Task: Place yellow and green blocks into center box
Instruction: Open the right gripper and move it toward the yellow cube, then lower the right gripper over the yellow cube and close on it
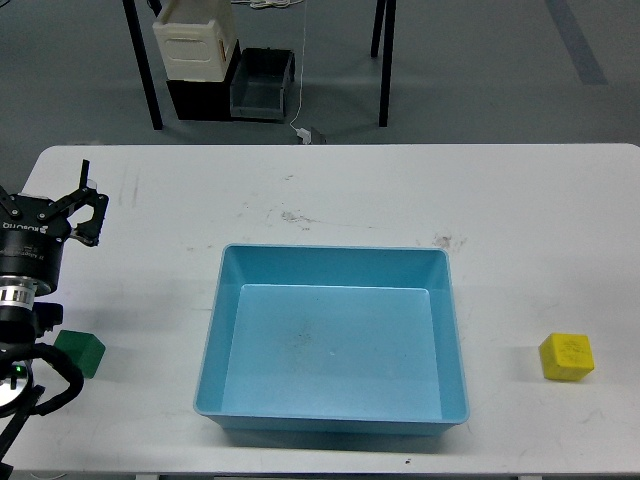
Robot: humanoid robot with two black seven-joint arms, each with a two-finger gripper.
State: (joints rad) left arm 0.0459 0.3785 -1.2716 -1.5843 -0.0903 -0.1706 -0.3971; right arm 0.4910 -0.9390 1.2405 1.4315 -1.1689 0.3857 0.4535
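White table [340,190] | our left gripper [82,205] fingers spread, near left edge | green block [81,352] beside arm | yellow block [567,357] near right edge | blue box [333,425] central

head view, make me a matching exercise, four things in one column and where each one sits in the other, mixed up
Things:
1. yellow block
2. green block
3. blue box
4. left gripper

Places:
A. centre of the white table
B. table's right side, near the front edge
C. above the table's left side, jaws open
D. table's left front, beside the left arm

Pairs: 1-B, 2-D, 3-A, 4-C
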